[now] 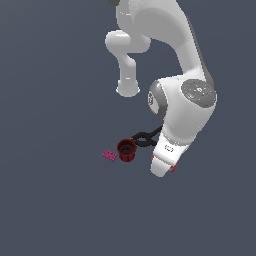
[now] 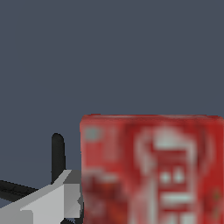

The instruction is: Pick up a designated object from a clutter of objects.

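Wrist view: red box (image 2: 151,170), white lettering unreadable.

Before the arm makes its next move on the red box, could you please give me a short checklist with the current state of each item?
1. Red box in sight: ok, it fills the lower right of the wrist view close up; in the exterior view the arm hides it.
2. Gripper lowered at the clutter: ok, beside the dark red cup.
3. Fingers on either side of the box: cannot tell, only one grey finger shows beside it.
4. Jaws open or shut: cannot tell.
5. Black clamp away from the fingers: cannot tell, it lies close by.
6. Pink brick out of the way: ok, beyond the cup.
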Robot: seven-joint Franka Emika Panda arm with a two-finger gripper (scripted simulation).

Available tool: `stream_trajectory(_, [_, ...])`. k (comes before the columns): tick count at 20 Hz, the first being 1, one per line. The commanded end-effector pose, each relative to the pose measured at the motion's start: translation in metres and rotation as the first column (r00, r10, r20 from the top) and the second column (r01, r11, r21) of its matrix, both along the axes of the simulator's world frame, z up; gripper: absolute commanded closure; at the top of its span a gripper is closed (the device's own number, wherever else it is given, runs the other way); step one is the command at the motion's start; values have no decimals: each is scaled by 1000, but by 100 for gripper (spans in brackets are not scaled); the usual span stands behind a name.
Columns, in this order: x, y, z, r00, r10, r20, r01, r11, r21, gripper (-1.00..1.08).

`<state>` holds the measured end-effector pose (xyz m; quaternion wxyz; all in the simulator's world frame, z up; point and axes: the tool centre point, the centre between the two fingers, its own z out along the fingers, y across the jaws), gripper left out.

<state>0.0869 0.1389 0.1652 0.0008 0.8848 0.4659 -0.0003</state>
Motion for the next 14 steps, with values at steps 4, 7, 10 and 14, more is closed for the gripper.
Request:
stream_trajectory(4, [-7, -29, 62, 1000, 1, 0, -1, 1000, 1, 108])
stream_trajectory(7, [-11, -45, 96, 1000, 1, 0, -1, 1000, 2, 108])
stream_trajectory(10, [-14, -60, 129, 1000, 1, 0, -1, 1000, 3, 108])
stream_trajectory(14, [-17, -79, 168, 1000, 1, 0, -1, 1000, 3, 108])
